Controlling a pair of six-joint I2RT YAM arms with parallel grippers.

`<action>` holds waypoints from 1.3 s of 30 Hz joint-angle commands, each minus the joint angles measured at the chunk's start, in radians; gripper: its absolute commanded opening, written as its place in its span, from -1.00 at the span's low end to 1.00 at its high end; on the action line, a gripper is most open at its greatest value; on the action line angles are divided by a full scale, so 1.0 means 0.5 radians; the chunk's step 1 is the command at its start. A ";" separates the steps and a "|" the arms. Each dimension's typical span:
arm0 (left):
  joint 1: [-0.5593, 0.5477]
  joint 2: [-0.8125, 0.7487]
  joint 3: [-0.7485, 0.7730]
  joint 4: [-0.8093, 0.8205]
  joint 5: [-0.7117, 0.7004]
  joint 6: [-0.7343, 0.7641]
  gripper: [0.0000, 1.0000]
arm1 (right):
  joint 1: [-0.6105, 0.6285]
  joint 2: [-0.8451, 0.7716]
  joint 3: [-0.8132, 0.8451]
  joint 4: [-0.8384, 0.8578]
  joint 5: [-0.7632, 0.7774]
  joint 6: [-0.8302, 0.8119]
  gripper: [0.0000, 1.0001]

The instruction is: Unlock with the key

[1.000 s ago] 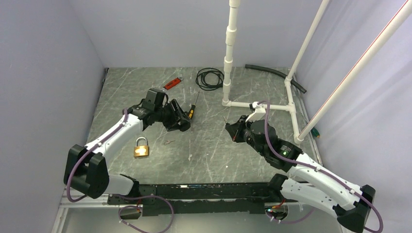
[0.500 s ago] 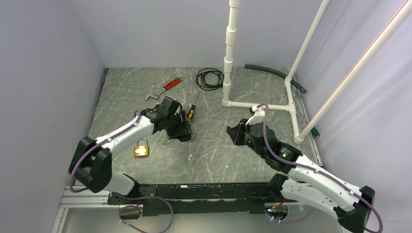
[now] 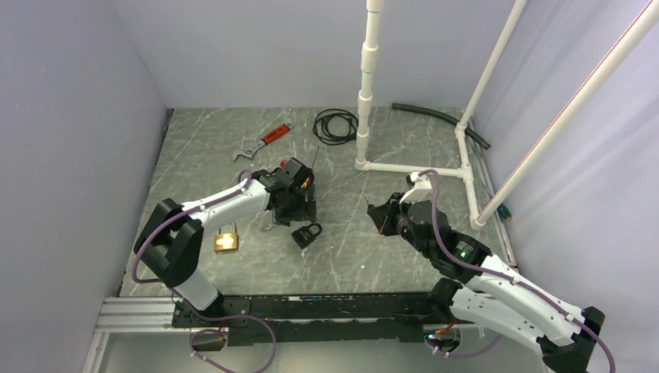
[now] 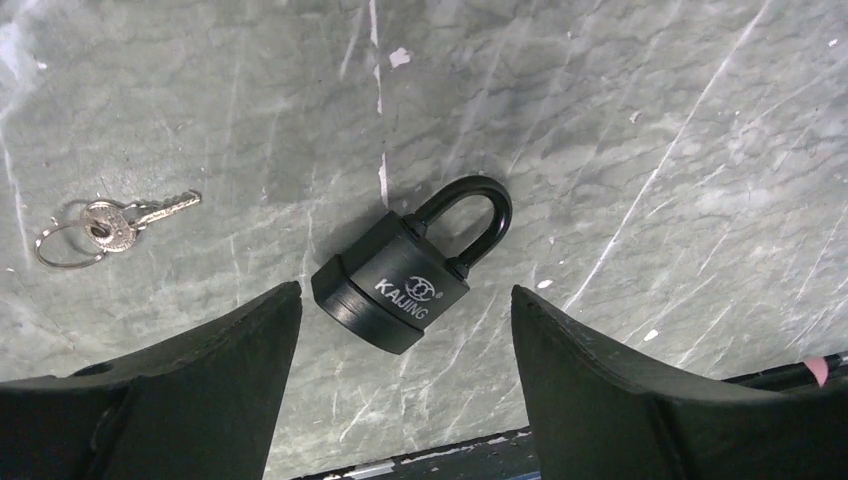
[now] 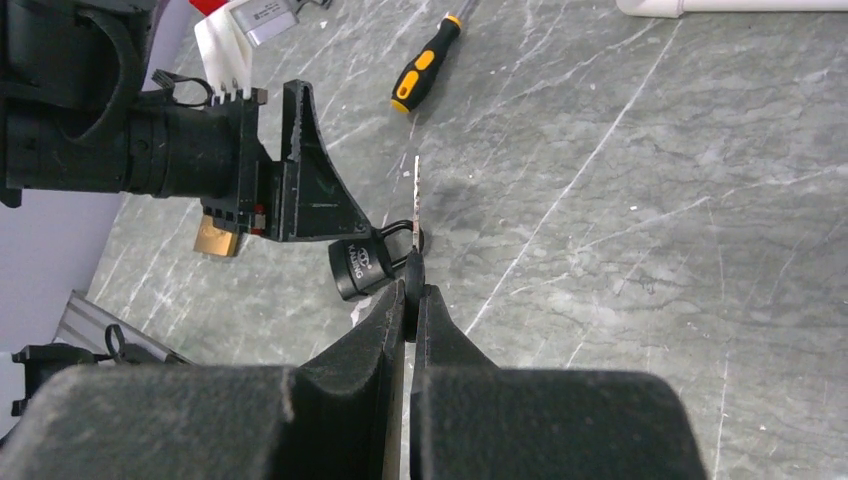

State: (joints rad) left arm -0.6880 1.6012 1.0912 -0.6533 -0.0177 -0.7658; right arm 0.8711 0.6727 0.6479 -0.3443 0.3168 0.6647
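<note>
The left hand (image 4: pixel 402 305), fingers spread, is hovering over the black steel padlock (image 4: pixel 410 270) it has just dropped on the bench (image 3: pixel 350 260) near the brass padlock (image 3: pixel 226 238). The right hand (image 5: pixel 412 290) is pinching the silver key (image 5: pixel 416 200), so insertion is likely next.

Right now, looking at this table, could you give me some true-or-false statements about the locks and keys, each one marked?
The right gripper pinches a single key. True.
The left gripper grips the black padlock. False: its fingers stand open, and the padlock lies on the table between them.
The black padlock's shackle is open. False: it is shut.
A brass padlock lies on the table. True.
A key on a ring lies near the black padlock. True.
</note>
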 commanded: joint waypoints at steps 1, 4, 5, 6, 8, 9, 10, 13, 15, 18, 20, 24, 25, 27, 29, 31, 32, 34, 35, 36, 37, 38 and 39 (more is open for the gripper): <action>-0.032 0.010 0.030 0.016 0.035 0.169 0.58 | 0.003 -0.045 -0.012 -0.019 0.061 -0.019 -1.00; -0.061 -0.017 0.006 0.038 0.127 0.306 0.55 | 0.003 -0.075 -0.032 -0.034 0.069 -0.023 -1.00; -0.063 -0.020 0.010 0.017 0.101 0.334 0.55 | 0.003 -0.082 -0.034 -0.040 0.072 -0.023 -1.00; -0.066 -0.022 0.013 -0.002 0.075 0.356 0.54 | 0.003 -0.091 -0.038 -0.046 0.072 -0.023 -1.00; -0.066 -0.031 0.017 -0.021 0.047 0.384 0.54 | 0.003 -0.108 -0.052 -0.054 0.069 -0.019 -1.00; -0.065 -0.033 0.017 -0.013 0.065 0.409 0.53 | 0.003 -0.114 -0.056 -0.054 0.064 -0.019 -1.00; -0.067 -0.029 0.018 -0.005 0.083 0.435 0.53 | 0.003 -0.119 -0.059 -0.055 0.061 -0.019 -1.00; -0.069 0.019 0.054 -0.040 0.044 0.468 0.54 | 0.003 -0.127 -0.065 -0.066 0.054 -0.016 -1.00; -0.069 0.102 0.096 -0.099 0.042 0.446 0.53 | 0.003 -0.128 -0.069 -0.071 0.051 -0.016 -1.00; -0.067 0.232 0.116 -0.095 0.069 0.402 0.51 | 0.003 -0.141 -0.069 -0.078 0.050 -0.014 -1.00; -0.067 0.279 0.113 -0.080 0.109 0.335 0.50 | 0.003 -0.153 -0.078 -0.081 0.051 -0.011 -1.00; -0.069 0.300 0.083 -0.083 0.159 0.179 0.47 | 0.003 -0.166 -0.085 -0.096 0.058 -0.010 -1.00; -0.069 0.287 0.066 -0.065 0.191 0.140 0.46 | 0.003 -0.167 -0.086 -0.099 0.062 -0.013 -1.00; -0.069 0.244 0.020 -0.020 0.259 0.062 0.45 | 0.003 -0.170 -0.086 -0.103 0.069 -0.019 -1.00; -0.069 0.180 -0.045 0.028 0.314 -0.020 0.45 | 0.003 -0.171 -0.089 -0.102 0.072 -0.024 -1.00; -0.072 0.105 -0.108 0.080 0.356 -0.086 0.46 | 0.003 -0.163 -0.085 -0.101 0.073 -0.031 -1.00; -0.072 0.068 -0.138 0.102 0.377 -0.111 0.47 | 0.003 -0.160 -0.085 -0.098 0.072 -0.035 -1.00; -0.071 -0.006 -0.179 0.108 0.390 -0.170 0.48 | 0.003 -0.153 -0.086 -0.093 0.072 -0.038 -1.00; -0.072 -0.034 -0.197 0.111 0.398 -0.208 0.49 | 0.003 -0.149 -0.083 -0.092 0.072 -0.041 -1.00; -0.071 -0.070 -0.222 0.125 0.412 -0.239 0.51 | 0.003 -0.147 -0.081 -0.091 0.072 -0.044 -1.00; -0.072 -0.099 -0.249 0.145 0.431 -0.275 0.53 | 0.003 -0.146 -0.082 -0.088 0.072 -0.046 -1.00; -0.070 -0.130 -0.271 0.160 0.450 -0.310 0.55 | 0.003 -0.144 -0.081 -0.088 0.072 -0.047 -1.00; -0.072 -0.157 -0.292 0.184 0.476 -0.333 0.58 | 0.003 -0.145 -0.083 -0.088 0.072 -0.047 -1.00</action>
State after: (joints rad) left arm -0.7185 1.6020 0.9745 -0.6174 0.1535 -0.8341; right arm 0.8711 0.6022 0.6083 -0.4072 0.3355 0.6575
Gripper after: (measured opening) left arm 0.771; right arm 0.031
